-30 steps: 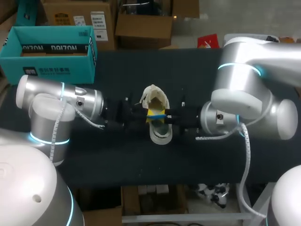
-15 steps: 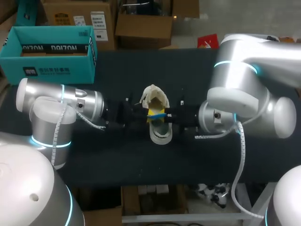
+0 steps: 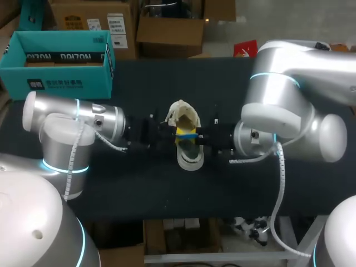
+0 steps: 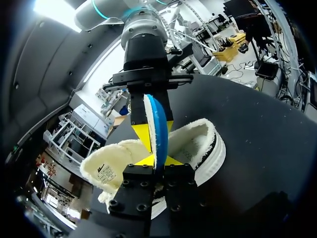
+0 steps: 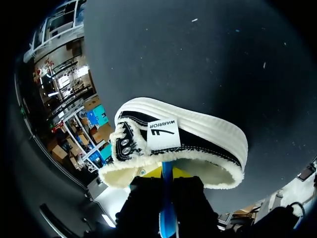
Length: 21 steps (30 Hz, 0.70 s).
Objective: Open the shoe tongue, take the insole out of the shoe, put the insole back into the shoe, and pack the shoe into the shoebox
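Shoe (image 3: 189, 158): middle of frame, tongue (image 3: 181, 114) open.
Insole (image 3: 186, 135): out, held above shoe.
Left gripper (image 3: 167, 133), right gripper (image 3: 199, 137): both clamped on insole.
Left to do: insole back in, shoe into shoebox (image 3: 55, 83).

The shoe (image 3: 187, 142) is showing a woolly cream fleece lining, a matt black upper and a ribbed off-white sole that looks like rubber. The insole (image 3: 185, 135) is presenting a smooth blue face. The bench (image 3: 139, 189) is carrying a matt black covering. The left arm (image 3: 61, 128) and right arm (image 3: 278, 105) are reflecting light off smooth, glossy silver-white shells. The shoebox (image 3: 58, 61) is showing matt teal cardboard.
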Each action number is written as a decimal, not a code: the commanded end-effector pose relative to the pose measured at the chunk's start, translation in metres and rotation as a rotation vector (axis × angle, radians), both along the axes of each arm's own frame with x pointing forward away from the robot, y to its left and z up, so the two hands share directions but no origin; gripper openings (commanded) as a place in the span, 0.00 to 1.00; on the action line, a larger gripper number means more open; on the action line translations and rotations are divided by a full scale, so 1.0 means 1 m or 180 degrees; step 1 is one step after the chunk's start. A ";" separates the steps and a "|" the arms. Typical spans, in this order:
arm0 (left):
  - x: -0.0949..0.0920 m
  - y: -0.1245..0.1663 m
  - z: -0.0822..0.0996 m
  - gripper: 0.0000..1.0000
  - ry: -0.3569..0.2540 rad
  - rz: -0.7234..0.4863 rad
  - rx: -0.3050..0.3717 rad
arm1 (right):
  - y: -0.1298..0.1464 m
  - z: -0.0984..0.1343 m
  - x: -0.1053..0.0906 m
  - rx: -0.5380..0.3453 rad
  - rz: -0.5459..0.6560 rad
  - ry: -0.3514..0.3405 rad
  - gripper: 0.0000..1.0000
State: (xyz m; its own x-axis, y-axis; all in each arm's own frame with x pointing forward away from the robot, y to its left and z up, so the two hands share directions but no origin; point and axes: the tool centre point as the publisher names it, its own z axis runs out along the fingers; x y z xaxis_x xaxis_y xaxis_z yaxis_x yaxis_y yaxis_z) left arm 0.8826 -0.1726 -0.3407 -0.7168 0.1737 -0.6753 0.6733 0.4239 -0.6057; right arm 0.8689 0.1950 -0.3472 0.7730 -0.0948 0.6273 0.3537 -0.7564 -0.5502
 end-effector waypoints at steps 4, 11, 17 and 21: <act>0.005 -0.009 -0.004 0.00 0.0048 0.0029 -0.0015 | 0.012 -0.012 0.007 0.0016 -0.0107 -0.0049 0.00; 0.005 -0.005 -0.007 0.33 0.0119 0.0057 -0.0043 | 0.014 -0.014 0.012 0.0009 -0.0111 0.0003 0.00; -0.014 0.004 0.008 0.49 0.0009 -0.0008 -0.0100 | 0.010 -0.013 0.010 -0.0006 -0.0155 0.0060 0.00; -0.018 0.011 0.016 0.45 -0.0047 0.0023 -0.0121 | 0.008 -0.013 0.008 0.0008 -0.0168 0.0061 0.00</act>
State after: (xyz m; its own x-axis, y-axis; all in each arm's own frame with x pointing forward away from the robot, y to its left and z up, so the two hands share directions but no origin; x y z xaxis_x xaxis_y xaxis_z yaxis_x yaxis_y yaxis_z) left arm 0.8756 -0.1719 -0.3311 -0.7125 0.1617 -0.6828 0.6800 0.3989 -0.6152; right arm 0.8784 0.1992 -0.3574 0.7882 -0.1252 0.6025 0.3110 -0.7638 -0.5656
